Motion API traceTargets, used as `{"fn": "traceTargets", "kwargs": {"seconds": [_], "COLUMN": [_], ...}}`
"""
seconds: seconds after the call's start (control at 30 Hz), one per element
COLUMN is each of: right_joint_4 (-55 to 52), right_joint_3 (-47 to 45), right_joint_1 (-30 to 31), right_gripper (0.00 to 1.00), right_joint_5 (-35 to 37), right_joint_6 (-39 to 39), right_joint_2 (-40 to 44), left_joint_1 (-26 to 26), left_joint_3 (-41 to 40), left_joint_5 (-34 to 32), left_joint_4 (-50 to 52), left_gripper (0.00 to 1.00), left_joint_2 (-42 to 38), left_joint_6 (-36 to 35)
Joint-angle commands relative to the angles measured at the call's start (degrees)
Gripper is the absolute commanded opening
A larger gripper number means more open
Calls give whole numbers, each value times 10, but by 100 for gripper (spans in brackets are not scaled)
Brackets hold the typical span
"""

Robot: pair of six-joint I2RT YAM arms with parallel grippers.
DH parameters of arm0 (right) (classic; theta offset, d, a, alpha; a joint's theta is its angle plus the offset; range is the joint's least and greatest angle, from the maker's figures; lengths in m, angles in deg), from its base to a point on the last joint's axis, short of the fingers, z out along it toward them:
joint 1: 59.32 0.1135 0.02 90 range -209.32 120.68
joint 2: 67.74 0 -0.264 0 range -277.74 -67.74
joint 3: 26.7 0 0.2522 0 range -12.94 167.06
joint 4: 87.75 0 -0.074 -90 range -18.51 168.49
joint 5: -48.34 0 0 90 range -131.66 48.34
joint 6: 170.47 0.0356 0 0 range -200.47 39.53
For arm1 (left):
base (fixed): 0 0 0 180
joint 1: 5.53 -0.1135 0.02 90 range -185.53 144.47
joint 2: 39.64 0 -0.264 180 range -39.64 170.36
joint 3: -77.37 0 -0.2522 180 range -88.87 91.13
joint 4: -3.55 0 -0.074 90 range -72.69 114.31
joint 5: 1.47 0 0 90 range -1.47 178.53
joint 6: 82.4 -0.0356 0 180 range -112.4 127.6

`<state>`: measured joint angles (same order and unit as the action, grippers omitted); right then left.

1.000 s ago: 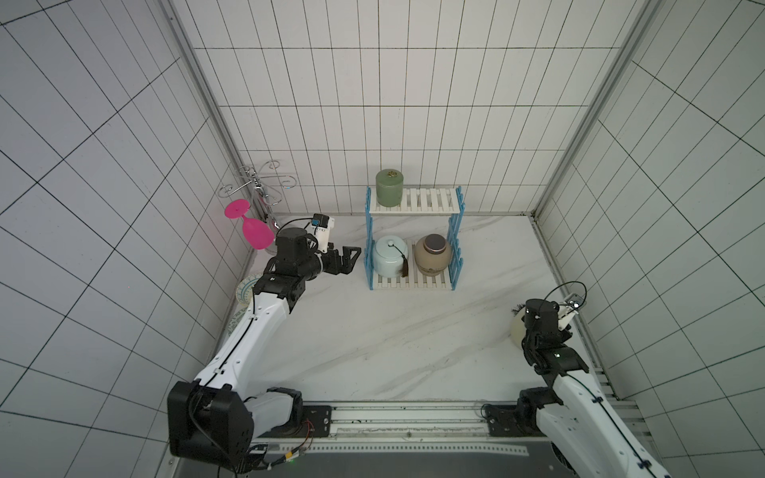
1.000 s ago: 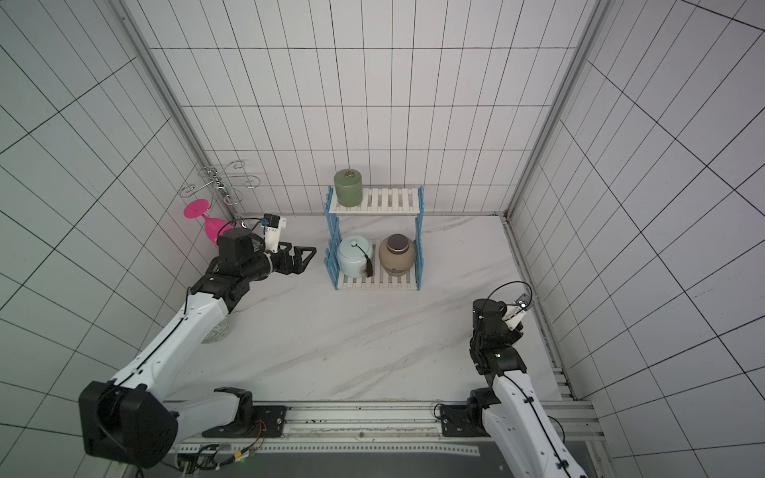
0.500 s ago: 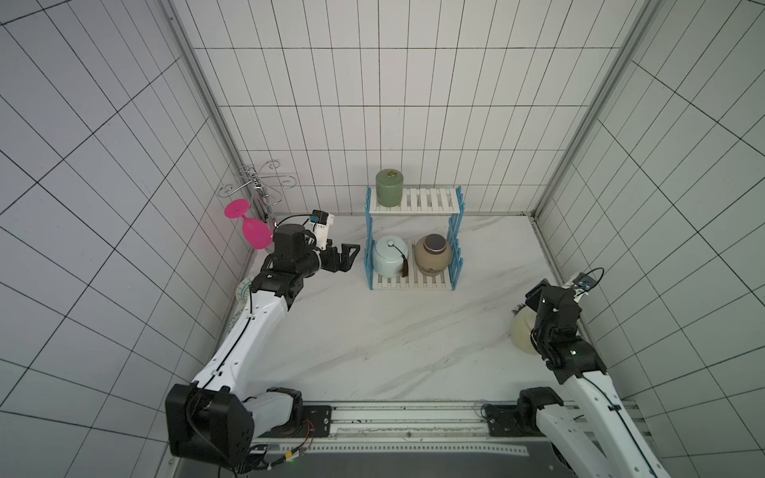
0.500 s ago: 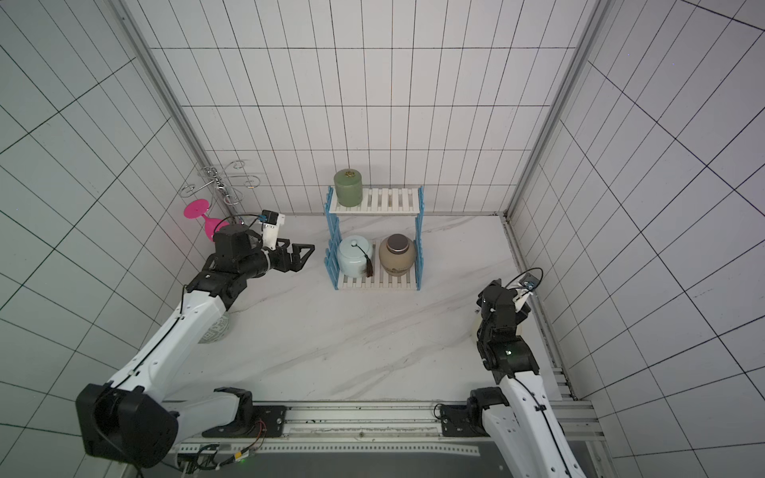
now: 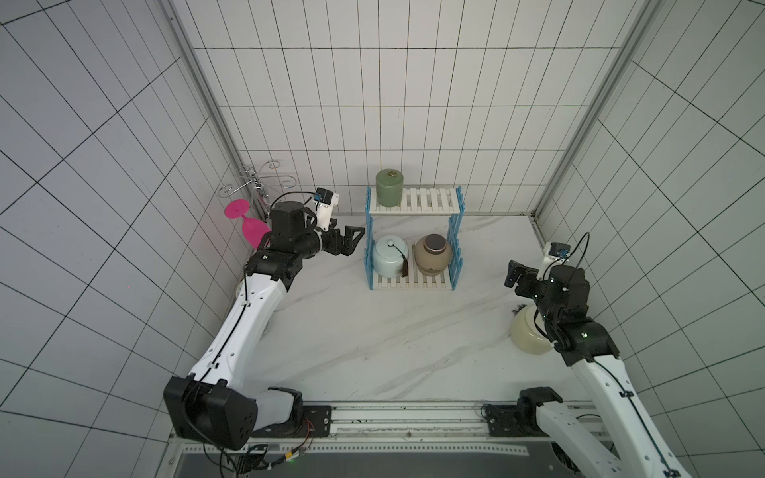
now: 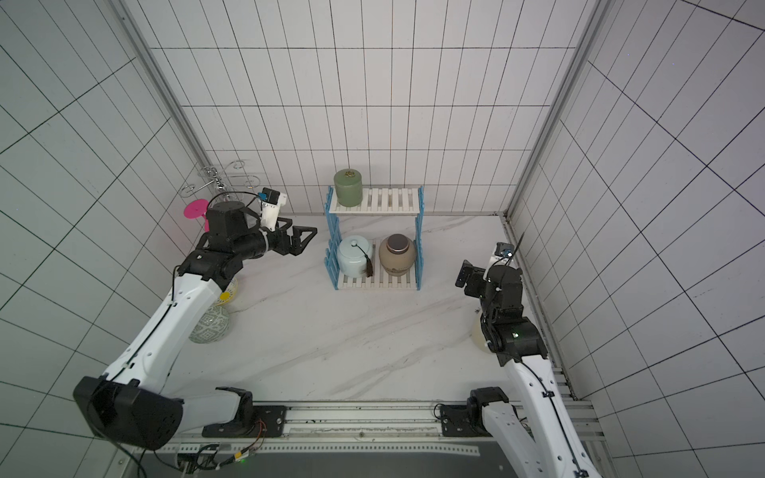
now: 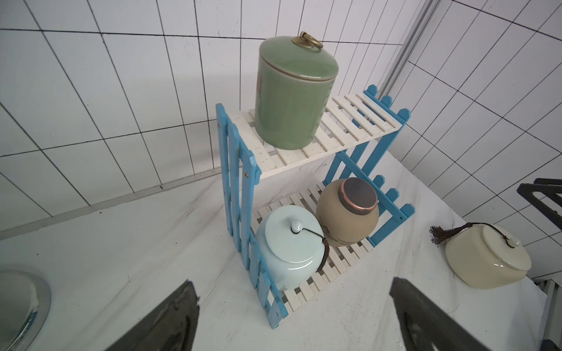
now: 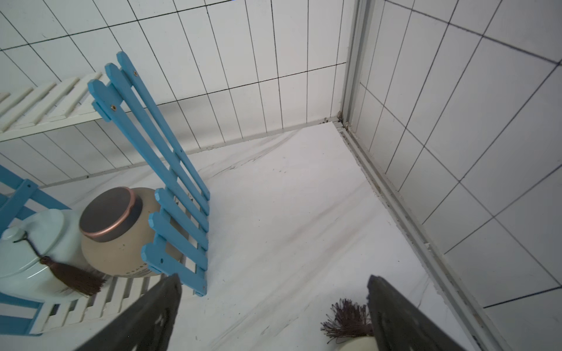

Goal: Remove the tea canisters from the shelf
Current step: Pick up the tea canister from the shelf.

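Note:
The shelf (image 5: 414, 205) (image 6: 374, 205) stands against the back wall. A green tea canister (image 5: 389, 187) (image 6: 348, 187) (image 7: 292, 91) sits on its top tier. A pale blue one with a tassel (image 5: 388, 257) (image 7: 289, 246) and a tan one with a dark lid (image 5: 432, 254) (image 8: 118, 234) share the lower tier. A cream canister (image 5: 528, 335) (image 6: 480, 337) (image 7: 486, 258) rests on the table near the right wall. My right gripper (image 5: 512, 273) (image 8: 273, 278) hangs open above and behind it, empty. My left gripper (image 5: 359, 238) (image 7: 292, 282) is open just left of the shelf.
A pink goblet (image 5: 248, 223) and a silver wire stand (image 5: 256, 186) occupy the back left corner. A patterned bowl (image 6: 209, 325) lies under my left arm. Tiled walls close three sides, and the arms' rail (image 5: 372, 418) runs along the front.
My right gripper has opened, let go of the cream canister and lifted away toward the shelf. My left gripper has edged a little closer to the shelf.

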<state>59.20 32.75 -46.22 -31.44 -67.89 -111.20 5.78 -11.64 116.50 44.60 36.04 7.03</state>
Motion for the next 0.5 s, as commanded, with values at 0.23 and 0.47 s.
{"fn": "traceTargets", "kwargs": {"seconds": [0.23,0.47], "right_joint_4": [-42,-28], "right_joint_3": [-22,-48], "right_joint_1": [-3,-1], "right_gripper": [99,99], "right_joint_5": [-49,-42], "right_joint_6": [-32,-35], "right_joint_2": [53,77], "left_joint_1": [38,48], "left_joint_3": [147,269], "left_joint_5": [-10,-6], "left_joint_4": [3,19], "left_gripper": [99,99], "left_joint_2": [118,222], "left_joint_6": [8,50]}}
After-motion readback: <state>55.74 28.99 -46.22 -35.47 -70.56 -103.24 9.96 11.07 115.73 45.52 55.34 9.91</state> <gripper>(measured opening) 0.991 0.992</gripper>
